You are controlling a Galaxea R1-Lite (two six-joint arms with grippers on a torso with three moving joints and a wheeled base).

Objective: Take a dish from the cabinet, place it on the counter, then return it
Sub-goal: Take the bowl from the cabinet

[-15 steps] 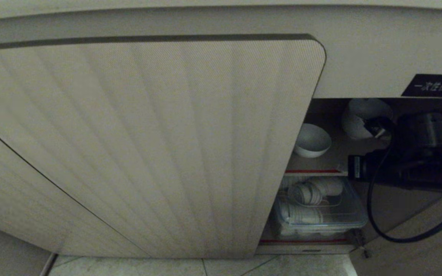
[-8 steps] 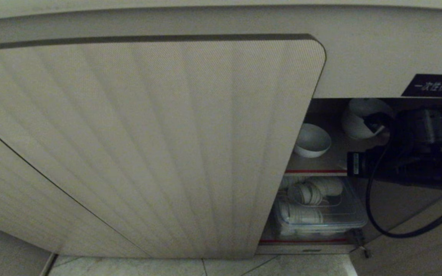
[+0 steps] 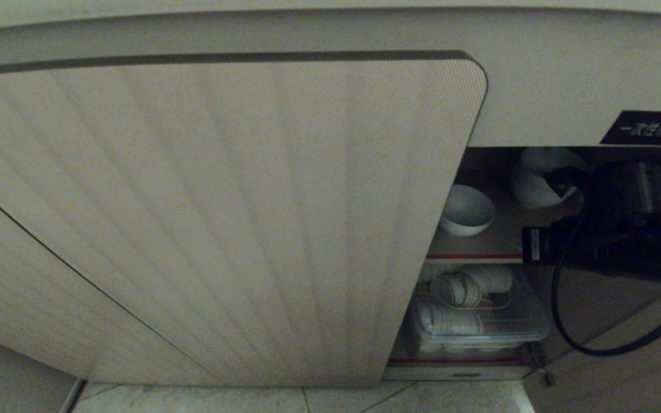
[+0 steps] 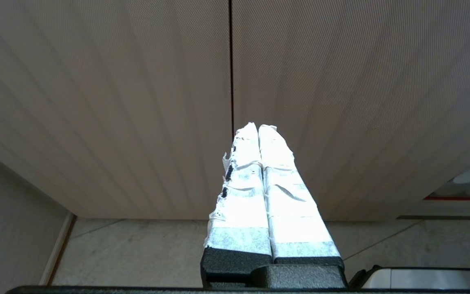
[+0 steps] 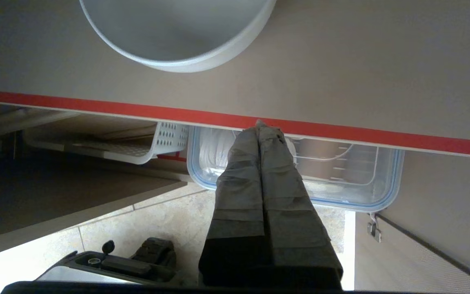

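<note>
The cabinet [image 3: 221, 218] stands open at its right end. The dish, a small white bowl [image 3: 467, 210], sits upright on the brown shelf with the red edge [image 3: 468, 256]. In the right wrist view the dish [image 5: 178, 36] lies just beyond that red edge [image 5: 382, 134]. My right gripper [image 5: 259, 124] is shut and empty, with its tips at the shelf's front edge, short of the bowl. The black right arm [image 3: 611, 241] reaches in from the right. My left gripper [image 4: 258, 127] is shut and parked before the closed ribbed doors [image 4: 137, 102]. The counter's top is out of view.
A second white bowl [image 3: 537, 172] stands farther back on the shelf, partly behind the arm. Below the shelf are a clear box with a blue rim [image 5: 341, 175] holding white dishes and a white perforated basket [image 5: 108, 141]. A black label [image 3: 649, 127] hangs above the opening.
The right arm's wrist has tilted slightly at the shelf edge. Both bowls and the door stay where they were.
</note>
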